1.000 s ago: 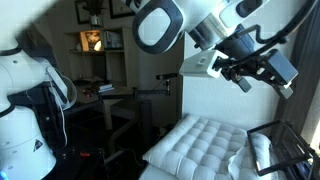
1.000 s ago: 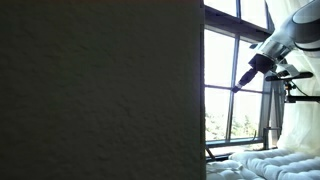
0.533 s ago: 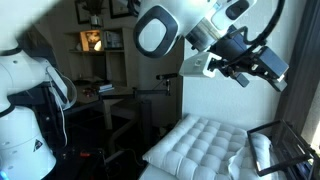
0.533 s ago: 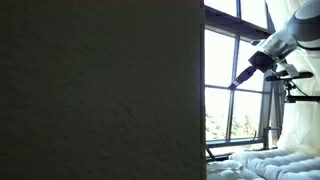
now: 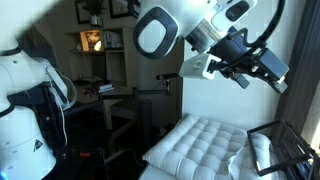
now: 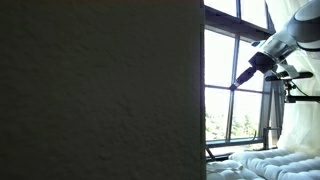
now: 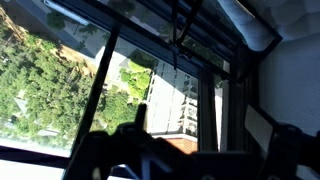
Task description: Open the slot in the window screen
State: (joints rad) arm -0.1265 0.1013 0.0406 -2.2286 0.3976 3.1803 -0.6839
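Sunlit window [image 6: 225,60] w/ dark frame, trees [image 7: 40,90] outside, quilted cushion [image 5: 200,145] below, gripper [image 6: 238,83] spread wide nr glass

Dark-framed window screen [image 6: 222,60] stands upright, daylight behind.

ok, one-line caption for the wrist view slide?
Wrist view: open claw silhouetted in front of the window frame, with sunlit trees and a building outside.

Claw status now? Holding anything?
Claw: open, nothing between its fingers, raised in front of the window.
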